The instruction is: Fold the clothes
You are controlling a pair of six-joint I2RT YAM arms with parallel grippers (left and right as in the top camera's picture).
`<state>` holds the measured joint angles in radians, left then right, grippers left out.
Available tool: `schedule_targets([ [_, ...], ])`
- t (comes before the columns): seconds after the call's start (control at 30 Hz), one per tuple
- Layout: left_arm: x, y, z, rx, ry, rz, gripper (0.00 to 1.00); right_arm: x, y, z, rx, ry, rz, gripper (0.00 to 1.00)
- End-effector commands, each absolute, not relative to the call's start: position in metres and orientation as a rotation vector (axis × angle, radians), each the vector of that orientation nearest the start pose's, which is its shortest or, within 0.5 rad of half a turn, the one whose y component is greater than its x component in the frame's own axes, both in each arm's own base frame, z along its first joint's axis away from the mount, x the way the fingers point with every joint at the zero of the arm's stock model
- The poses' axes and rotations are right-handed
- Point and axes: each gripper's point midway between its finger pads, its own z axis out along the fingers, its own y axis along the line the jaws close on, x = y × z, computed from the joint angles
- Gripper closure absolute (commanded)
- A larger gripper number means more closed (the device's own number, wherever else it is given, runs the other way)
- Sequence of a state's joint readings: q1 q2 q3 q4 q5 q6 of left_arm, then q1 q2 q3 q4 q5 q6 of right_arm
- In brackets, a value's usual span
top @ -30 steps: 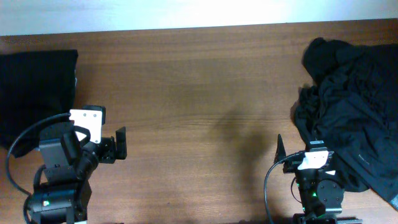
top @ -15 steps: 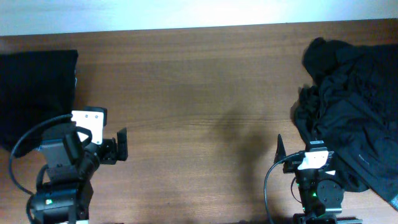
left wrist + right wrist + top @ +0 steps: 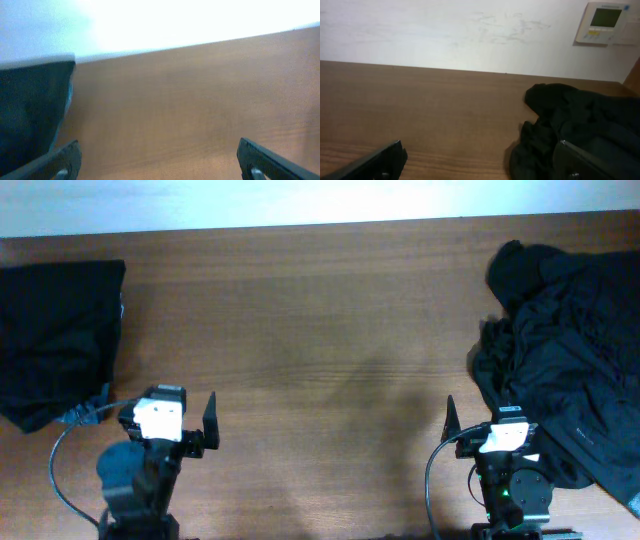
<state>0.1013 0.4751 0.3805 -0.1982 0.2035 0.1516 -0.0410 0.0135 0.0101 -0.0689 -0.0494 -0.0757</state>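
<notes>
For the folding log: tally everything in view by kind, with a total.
Folded black stack: 1
Crumpled black heap: 1
Grippers: 2 (left gripper, right gripper)
Wall panel: 1
Total: 5

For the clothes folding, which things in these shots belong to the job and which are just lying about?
Job:
- neat black garment, table's left end
- crumpled black clothes pile, right end

Not part of it:
- wall control panel
- wooden table, only the work surface
</notes>
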Motion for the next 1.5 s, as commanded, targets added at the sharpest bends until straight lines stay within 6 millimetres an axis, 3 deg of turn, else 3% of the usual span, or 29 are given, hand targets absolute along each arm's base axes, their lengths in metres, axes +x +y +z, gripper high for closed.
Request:
schedule_targets([
  [0.0, 0.263, -0.028, 0.206, 0.277, 1.657, -0.089, 0.01, 0.246, -0.001, 0.157, -0.062, 1.644, -0.046, 0.01],
  [0.2, 0.254, -0.035, 0.210, 0.323, 1.410, -0.064, 0.01, 0.246, -0.001, 0.157, -0.062, 1.644, -0.046, 0.01],
  [0.4, 0.255, -0.028, 0.211, 0.289, 1.413, -0.032, 0.01, 0.246, -0.001, 0.157, -0.061, 1.644, -0.046, 0.01],
  [0.9, 0.254, -0.028, 0.215, 0.274, 1.398, -0.047, 0.01, 0.246, -0.001, 0.157, -0.062, 1.644, -0.046, 0.01],
  [1.07, 0.254, -0.029, 0.211, 0.217, 1.427, -0.122, 0.01, 0.246, -0.001, 0.157, -0.061, 1.644, -0.046, 0.01],
  [1.27, 0.250, -0.028, 0.212, 0.171, 1.425, -0.096, 0.01, 0.246, -0.001, 0.157, -0.062, 1.644, -0.046, 0.01],
  [1.47, 0.247, -0.023, 0.193, 0.141, 1.500, -0.071, 0.01, 0.246, -0.001, 0.157, -0.062, 1.644, -0.046, 0.01],
])
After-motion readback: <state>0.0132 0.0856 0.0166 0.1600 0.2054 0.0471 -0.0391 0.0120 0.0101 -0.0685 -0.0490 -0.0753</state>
